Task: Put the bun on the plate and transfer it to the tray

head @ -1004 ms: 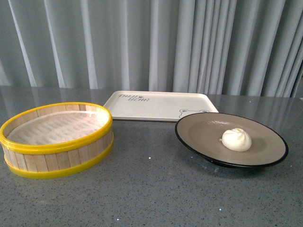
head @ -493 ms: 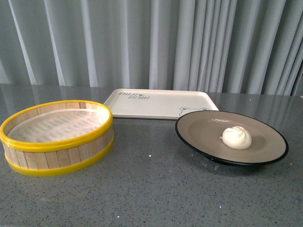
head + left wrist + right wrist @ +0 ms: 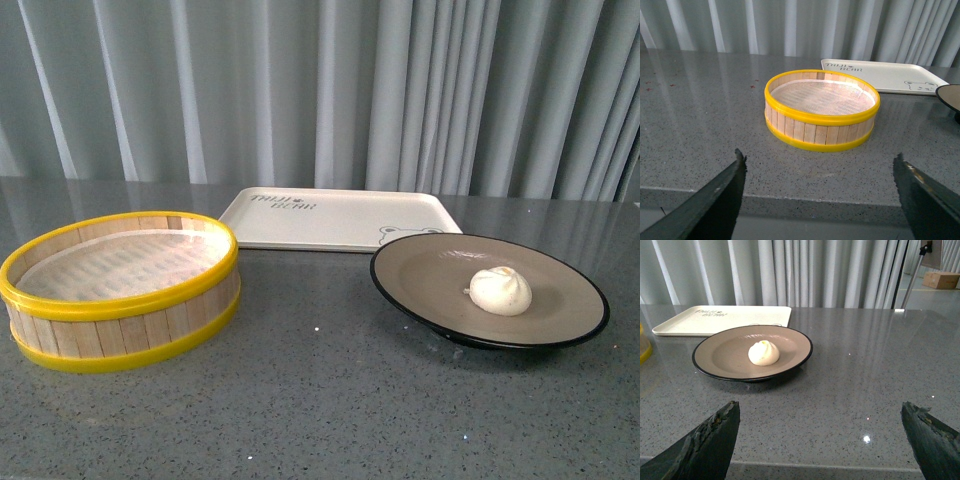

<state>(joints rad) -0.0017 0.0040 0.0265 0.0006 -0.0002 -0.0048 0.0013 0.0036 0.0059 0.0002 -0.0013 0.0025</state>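
Starting with the right gripper [image 3: 819,405]: jaws spread wide, nothing between them, hanging back at the near edge of the grey stone counter [image 3: 320,410], well short of the plate. Same story for the left gripper [image 3: 818,154]: wide open, empty, aimed at the yellow-rimmed wooden steamer [image 3: 120,300], not touching it.

Further in, steamed bun [image 3: 500,291] sitting upright on the plate [image 3: 420,270], a bit right of the middle. Nothing in the steamer but a white liner. Behind both, bear tray [image 3: 340,222], bare, with the plate's far rim just beside its near right corner; touching or not, can't tell. At the very back, grey curtain [image 3: 300,90].

On changes: pretty much none. Whole front view a hair higher than a second ago, identical to half a second ago, bun and plate not budged relative to each other.

Reads as a pause between halves: bun-on-plate looks done, plate-to-tray not started. Probably calls for a rim grab by the right gripper, then a level lift to keep the bun from rolling.
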